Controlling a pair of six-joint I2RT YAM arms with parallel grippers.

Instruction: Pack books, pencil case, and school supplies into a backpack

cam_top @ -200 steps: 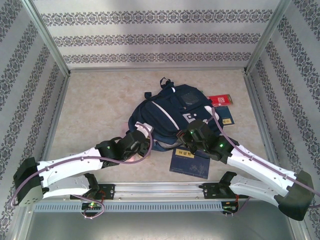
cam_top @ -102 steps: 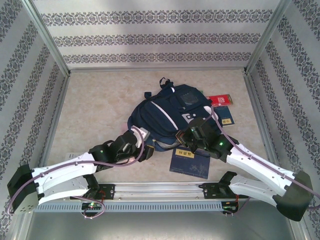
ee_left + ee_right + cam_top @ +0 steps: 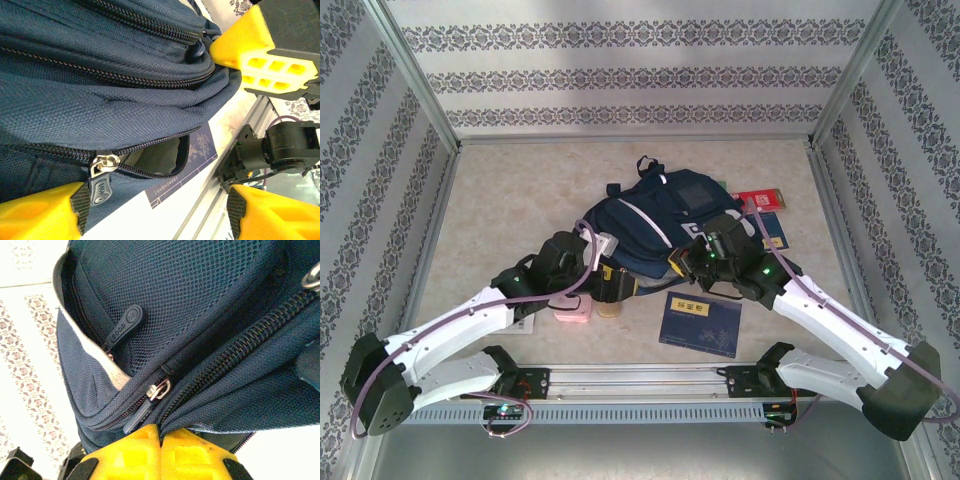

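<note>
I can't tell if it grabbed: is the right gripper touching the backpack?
Touching. Right wrist view: the right gripper pinches the backpack fabric by its zipper.

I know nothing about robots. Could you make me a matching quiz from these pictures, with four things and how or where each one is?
Things:
1 left gripper
2 right gripper
3 nearest navy book
4 red booklet

States or places:
A pinched shut on the backpack
B lying flat between the two arms
C open
D at the backpack's far right side

Pairs: 1-C, 2-A, 3-B, 4-D
</note>
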